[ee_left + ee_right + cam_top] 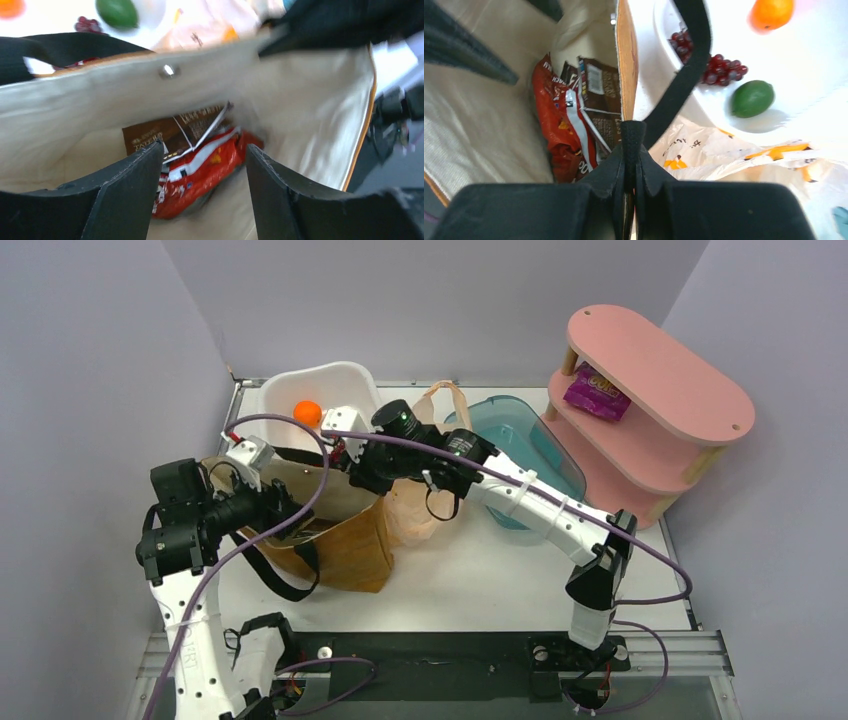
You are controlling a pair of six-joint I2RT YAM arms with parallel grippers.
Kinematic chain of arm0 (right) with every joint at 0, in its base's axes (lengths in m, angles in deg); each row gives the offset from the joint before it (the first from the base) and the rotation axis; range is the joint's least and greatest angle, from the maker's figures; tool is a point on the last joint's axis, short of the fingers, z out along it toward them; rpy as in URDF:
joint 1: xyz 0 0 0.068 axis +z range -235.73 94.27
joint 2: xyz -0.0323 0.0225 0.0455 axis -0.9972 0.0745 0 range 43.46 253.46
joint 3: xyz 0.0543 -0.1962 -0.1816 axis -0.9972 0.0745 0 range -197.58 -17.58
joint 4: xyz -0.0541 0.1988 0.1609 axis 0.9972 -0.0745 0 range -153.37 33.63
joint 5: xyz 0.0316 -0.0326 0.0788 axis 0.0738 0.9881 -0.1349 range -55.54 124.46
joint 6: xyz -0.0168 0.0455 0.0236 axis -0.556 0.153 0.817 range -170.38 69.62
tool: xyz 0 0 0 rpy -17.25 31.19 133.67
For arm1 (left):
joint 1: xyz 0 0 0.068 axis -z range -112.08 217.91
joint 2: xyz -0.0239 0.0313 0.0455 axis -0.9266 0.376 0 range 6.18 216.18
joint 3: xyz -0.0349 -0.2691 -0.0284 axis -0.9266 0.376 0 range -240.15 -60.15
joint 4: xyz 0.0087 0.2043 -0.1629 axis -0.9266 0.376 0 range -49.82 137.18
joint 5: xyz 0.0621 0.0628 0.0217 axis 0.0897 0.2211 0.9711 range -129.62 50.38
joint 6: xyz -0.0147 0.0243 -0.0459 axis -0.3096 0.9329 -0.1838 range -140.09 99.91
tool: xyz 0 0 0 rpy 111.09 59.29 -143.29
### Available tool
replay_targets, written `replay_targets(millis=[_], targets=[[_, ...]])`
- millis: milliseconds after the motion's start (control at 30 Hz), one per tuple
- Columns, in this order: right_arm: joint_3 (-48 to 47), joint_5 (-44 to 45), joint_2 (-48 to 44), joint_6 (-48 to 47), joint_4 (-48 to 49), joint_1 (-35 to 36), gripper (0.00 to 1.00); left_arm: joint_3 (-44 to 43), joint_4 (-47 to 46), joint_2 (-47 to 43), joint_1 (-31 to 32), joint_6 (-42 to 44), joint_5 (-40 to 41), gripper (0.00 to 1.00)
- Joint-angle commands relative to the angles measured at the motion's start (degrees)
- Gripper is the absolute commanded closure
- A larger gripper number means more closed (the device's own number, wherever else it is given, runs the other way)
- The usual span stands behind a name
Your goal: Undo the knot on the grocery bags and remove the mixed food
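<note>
From the top, I see the tote (345, 545) standing at the left of the tabletop (480, 580), with the plastic bag (415, 512) slumped against its right side. Behind them the white tub (335, 375) holds the orange (307, 413), and the teal tub (535, 445) sits to the right.

On the left wrist view, my left tool (204, 150) hangs released inside the tote's mouth, jaws apart with nothing between them. It is above the Doritos bag (200, 175) and the brown bag (160, 134) at the bottom.

On the right wrist view, my right tool (632, 131) is clenched on the tote's rim, just beside a black strap (689, 65). Past the rim, the grapes (724, 70) and green fruit (752, 98) lie in the white tub.
</note>
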Motion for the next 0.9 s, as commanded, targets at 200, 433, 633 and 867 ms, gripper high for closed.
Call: replay_targets(millis=[200, 433, 633, 867], targets=[[-9.9, -3.8, -2.0, -18.2, 0.9, -11.9, 1.00, 7.6, 2.4, -2.3, 3.4, 23.6, -9.3, 0.41], [4.9, -11.7, -10.2, -18.3, 1.9, -10.5, 1.00, 9.0, 5.3, -1.5, 15.9, 32.0, -2.4, 0.40], [22.5, -10.6, -19.6, -21.0, 5.7, -6.2, 1.00, 14.8, 10.6, -7.8, 20.8, 46.1, 3.7, 0.38], [25.3, -12.1, -21.2, -11.9, 10.4, -5.3, 1.00, 18.4, -0.2, -11.3, 22.7, 40.9, 5.0, 0.36]])
